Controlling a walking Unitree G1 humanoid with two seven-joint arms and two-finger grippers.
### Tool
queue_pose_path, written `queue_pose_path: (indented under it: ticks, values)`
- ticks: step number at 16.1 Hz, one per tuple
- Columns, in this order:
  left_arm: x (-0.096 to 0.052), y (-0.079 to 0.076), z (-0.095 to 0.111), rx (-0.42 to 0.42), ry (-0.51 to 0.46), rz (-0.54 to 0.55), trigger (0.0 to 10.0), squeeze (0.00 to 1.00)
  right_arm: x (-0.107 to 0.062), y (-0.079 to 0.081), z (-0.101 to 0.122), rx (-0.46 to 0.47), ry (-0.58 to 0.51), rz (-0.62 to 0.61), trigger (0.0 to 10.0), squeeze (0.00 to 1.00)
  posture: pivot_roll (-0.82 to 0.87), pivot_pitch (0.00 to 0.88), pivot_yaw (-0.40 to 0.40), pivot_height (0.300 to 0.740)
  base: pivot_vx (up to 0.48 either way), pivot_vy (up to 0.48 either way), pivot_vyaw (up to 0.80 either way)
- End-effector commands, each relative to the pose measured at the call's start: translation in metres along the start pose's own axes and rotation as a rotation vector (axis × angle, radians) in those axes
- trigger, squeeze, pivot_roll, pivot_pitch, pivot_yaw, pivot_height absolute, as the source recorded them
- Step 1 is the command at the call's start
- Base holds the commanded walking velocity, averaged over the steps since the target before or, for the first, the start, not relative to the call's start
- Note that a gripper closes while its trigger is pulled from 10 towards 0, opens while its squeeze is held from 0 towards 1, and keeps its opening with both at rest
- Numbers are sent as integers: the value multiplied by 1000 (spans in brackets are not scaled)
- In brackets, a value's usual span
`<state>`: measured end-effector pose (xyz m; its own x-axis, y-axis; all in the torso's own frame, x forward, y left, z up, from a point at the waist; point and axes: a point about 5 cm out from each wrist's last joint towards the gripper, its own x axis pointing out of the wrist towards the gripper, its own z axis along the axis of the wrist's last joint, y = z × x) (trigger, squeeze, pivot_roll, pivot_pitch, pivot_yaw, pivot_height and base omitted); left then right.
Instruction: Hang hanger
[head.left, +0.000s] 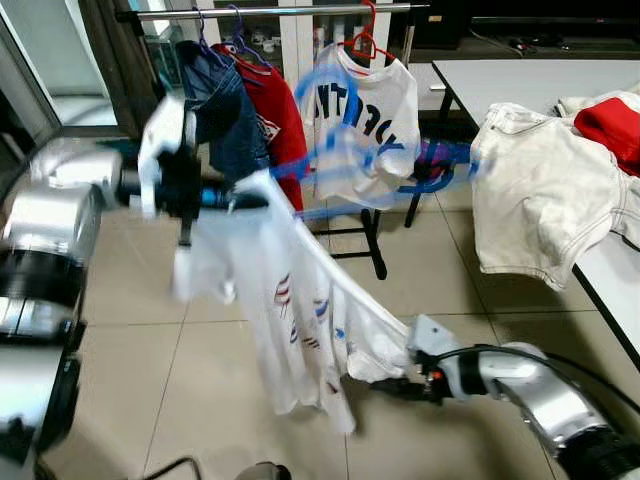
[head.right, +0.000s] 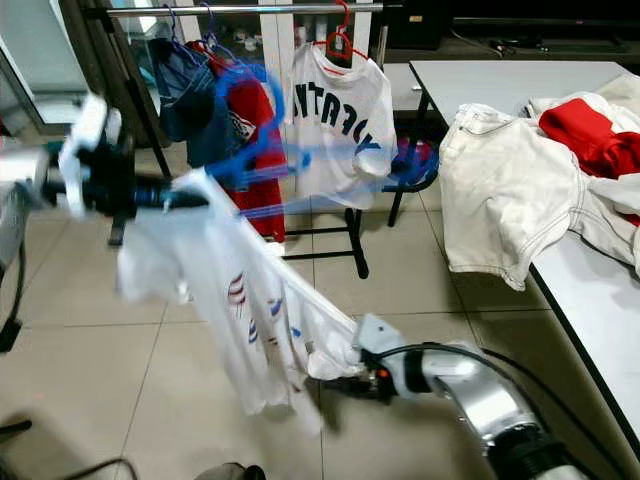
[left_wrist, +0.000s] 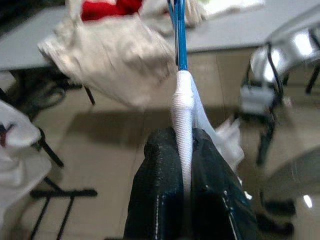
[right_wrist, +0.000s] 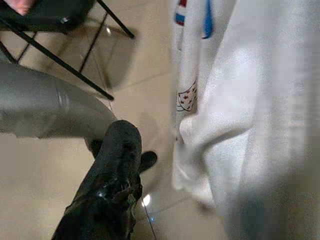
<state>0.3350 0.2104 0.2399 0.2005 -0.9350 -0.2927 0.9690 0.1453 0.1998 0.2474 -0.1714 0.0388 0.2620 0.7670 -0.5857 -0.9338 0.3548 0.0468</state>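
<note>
Blue plastic is what you are carrying: in the left eye view the blue hanger (head.left: 345, 150) smears across the middle of the scene, held out from the left gripper (head.left: 235, 200) on the left, with a white printed T-shirt (head.left: 290, 310) draped from it down toward the floor. Far behind stands the clothes rail (head.left: 280, 10), already bearing a denim garment (head.left: 215, 105), a red shirt (head.left: 275, 120) and a white lettered shirt (head.left: 365, 115) on a red hanger (head.left: 365, 40). To the right, a table (head.left: 520, 75) holds a pile of pale clothes (head.left: 540, 195).

In the right eye view the right gripper (head.right: 345, 385) sits low and near, at the right end of the shirt's stretched upper edge; you cannot tell from the blur whether it pinches the cloth.

In the left wrist view the two black fingers (left_wrist: 160, 190) are clamped together on a ribbed white fold of the shirt, wrapped over the hanger's blue bar running away from them.

In the right wrist view one black finger (right_wrist: 112, 170) lies beside the hanging cloth, apart from it as far as you can see; its jaw state is unclear.

Judge the load as light but awkward: the hanger is stiff and slick, the shirt soft and free to slide or swing. Keep your hold on the cloth-covered bar, and lead with the hook toward the bare rail between the garments.
</note>
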Motion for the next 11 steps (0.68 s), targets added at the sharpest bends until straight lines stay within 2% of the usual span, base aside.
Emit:
queue_pose_path:
  ticks: [1, 2, 3, 8, 10, 11]
  values:
    - [-5, -3, 1, 38, 26, 9, 0, 0, -9, -4, -6, -1, 25, -26, 1843, 0, -123, 0, 69, 740, 0, 0, 0]
    - [-5, -4, -1, 36, 33, 13, 0, 0, -11, -4, -8, 0, 28, -25, 1569, 0, -124, 0, 67, 740, 0, 0, 0]
    - [-6, -6, -5, 30, 42, 19, 0, 0, -13, -4, -9, 2, 34, -23, 0, 0, -126, 0, 64, 740, 0, 0, 0]
    - [-12, -18, -17, 19, 78, 48, 0, 0, -18, -10, -12, -3, 49, -47, 0, 0, -130, 0, 58, 740, 0, 0, 0]
    - [-10, -31, -27, 4, 92, 28, 0, 0, -24, -22, -11, -20, 44, -145, 0, 0, -136, 0, 61, 740, 0, 0, 0]
    - [-10, -33, -28, 2, 94, 25, 0, 0, -25, -24, -10, -25, 42, -160, 0, 0, -137, 0, 61, 740, 0, 0, 0]
